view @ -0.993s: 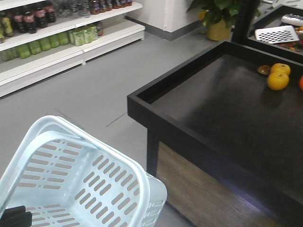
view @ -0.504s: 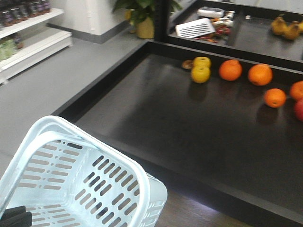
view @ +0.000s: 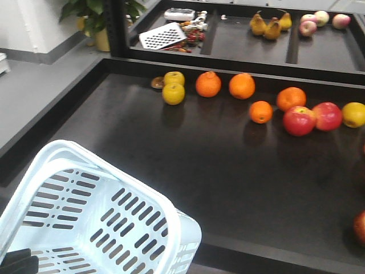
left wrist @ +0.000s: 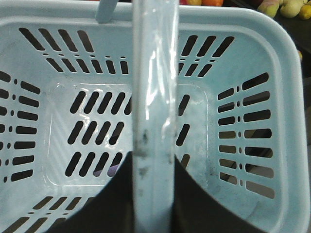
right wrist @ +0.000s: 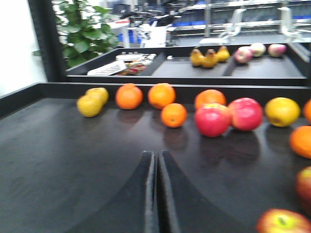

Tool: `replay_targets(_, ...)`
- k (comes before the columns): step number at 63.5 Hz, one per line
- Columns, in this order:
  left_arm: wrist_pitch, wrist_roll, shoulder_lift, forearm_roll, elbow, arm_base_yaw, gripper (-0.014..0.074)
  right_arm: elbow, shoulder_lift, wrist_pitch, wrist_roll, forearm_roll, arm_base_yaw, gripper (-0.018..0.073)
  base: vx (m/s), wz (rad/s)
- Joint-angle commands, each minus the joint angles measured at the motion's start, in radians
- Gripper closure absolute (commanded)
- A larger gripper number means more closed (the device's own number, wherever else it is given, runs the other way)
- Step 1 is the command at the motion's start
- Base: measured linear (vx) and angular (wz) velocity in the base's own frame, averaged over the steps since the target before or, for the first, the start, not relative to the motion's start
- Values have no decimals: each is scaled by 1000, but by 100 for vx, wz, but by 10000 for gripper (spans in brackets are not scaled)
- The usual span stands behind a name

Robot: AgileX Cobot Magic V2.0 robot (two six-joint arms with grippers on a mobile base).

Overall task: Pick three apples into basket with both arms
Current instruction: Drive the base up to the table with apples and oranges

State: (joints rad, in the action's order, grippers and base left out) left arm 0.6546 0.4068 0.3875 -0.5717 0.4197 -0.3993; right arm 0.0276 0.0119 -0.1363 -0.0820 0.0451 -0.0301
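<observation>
Grey floor (view: pixel 40 85) at left; white wall (view: pixel 40 23), grey skirting (view: pixel 45 55); potted plant (view: pixel 94 11) in corner; black rimmed worktop (view: pixel 188 165) in front, divided black worktop (view: pixel 239 41) behind

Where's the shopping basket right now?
Front view, lower left: the basket hangs at the near edge of the black table, its handle clamped in the left gripper, as the left wrist view shows.

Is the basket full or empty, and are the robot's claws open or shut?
Pale blue slotted plastic basket: empty, tilted.
Left black claw gripper: shut on the basket's handle.
Right black claw gripper: shut, holding nothing.
Several red apples: on the black table, outside the basket.
</observation>
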Motion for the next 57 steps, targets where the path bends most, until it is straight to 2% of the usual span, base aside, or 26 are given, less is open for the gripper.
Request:
replay_targets(1,-92,-7,4,-43,33,-6,603,13,13,75,8,10,7,564,10,-37)
replay_targets(27,-92,-7,4,-43,33,-6,603,13,13,75,8,10,7,564,9,-33)
replay_targets(57,-92,-7,4,-43,33,-6,603,13,13,75,8,10,7,564,9,-18)
